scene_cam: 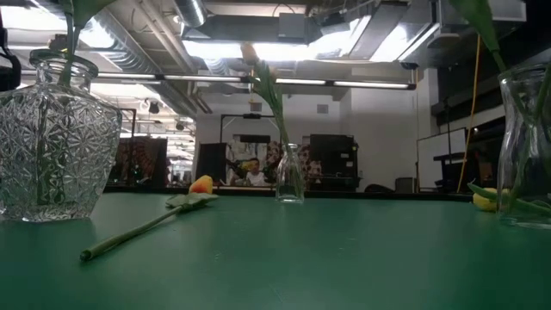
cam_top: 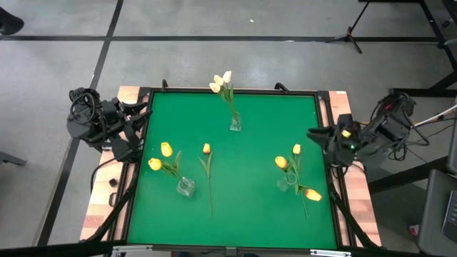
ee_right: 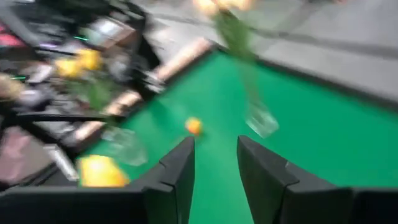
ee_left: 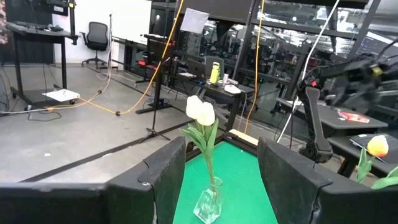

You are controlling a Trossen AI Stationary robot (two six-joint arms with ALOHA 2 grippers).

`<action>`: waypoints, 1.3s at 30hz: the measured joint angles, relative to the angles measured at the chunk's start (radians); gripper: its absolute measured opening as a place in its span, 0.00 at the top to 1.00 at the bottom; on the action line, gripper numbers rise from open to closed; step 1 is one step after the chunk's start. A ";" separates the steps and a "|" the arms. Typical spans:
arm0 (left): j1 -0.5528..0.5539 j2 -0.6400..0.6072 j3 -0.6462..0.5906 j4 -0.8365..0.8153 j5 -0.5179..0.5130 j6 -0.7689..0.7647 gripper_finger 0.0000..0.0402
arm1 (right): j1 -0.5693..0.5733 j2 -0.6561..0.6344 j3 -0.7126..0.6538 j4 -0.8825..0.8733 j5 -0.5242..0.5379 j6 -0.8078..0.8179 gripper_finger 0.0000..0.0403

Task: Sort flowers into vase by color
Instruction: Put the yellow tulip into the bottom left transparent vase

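Note:
Three clear glass vases stand on the green table. The far-middle vase (cam_top: 235, 123) (ee_left: 208, 205) holds white tulips (cam_top: 221, 83) (ee_left: 201, 112). The near-left vase (cam_top: 186, 187) (scene_cam: 56, 138) holds two yellow tulips (cam_top: 161, 157). The near-right vase (cam_top: 288, 184) holds two yellow tulips (cam_top: 289, 155). An orange-yellow tulip (cam_top: 206, 148) (scene_cam: 201, 185) lies flat mid-table, and another (cam_top: 313, 193) lies beside the right vase. My left gripper (cam_top: 139, 118) (ee_left: 221, 174) hovers open at the table's left edge. My right gripper (cam_top: 314, 135) (ee_right: 216, 155) hovers open at the right edge.
Wooden boards (cam_top: 100, 207) flank the green mat on both sides. Open green surface lies between the vases and along the near edge. Beyond the table stand a tripod (cam_top: 350, 32), desks and cables. The right wrist view is blurred.

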 joint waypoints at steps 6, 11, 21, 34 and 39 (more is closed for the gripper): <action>0.000 0.000 0.000 0.003 0.000 -0.007 0.51 | -0.119 0.029 -0.023 -0.370 -0.270 0.469 0.72; 0.000 0.000 0.000 0.004 0.000 -0.008 0.51 | -0.223 0.021 -0.089 -0.319 -0.416 0.461 0.70; 0.000 0.000 0.000 -0.001 0.000 -0.003 0.51 | -0.347 0.083 -0.290 -0.209 -0.619 0.559 0.70; 0.000 0.000 0.000 -0.006 0.006 0.000 0.51 | -0.366 0.091 -0.507 0.052 -0.734 0.611 0.49; 0.000 0.000 0.000 -0.012 0.008 0.000 0.51 | -0.366 0.122 -0.524 0.105 -0.676 0.610 0.49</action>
